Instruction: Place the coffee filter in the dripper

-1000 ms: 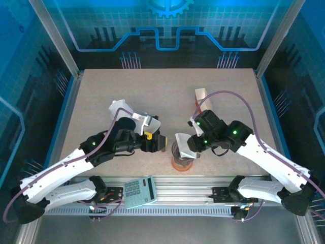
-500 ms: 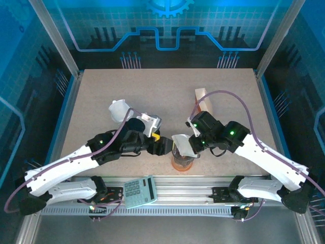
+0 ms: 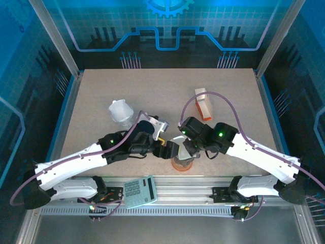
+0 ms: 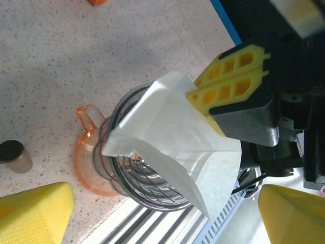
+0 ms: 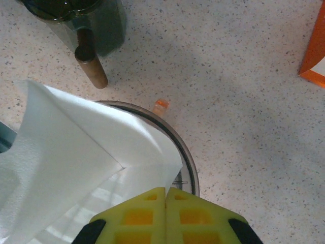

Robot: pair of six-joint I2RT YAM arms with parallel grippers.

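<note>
Right end effector (image 5: 166, 190) clenched on coffee filter (image 5: 76, 168) above dripper (image 4: 87, 170), left end effector (image 3: 164, 149) released

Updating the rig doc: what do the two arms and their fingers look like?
Both look alike: white shells on the left arm and right arm, a black wrist section with a green light on each, and a purple cable looping along each. The right gripper's fingers are yellow blocks with cut-out pockets. The left gripper's fingers are yellow too.
</note>
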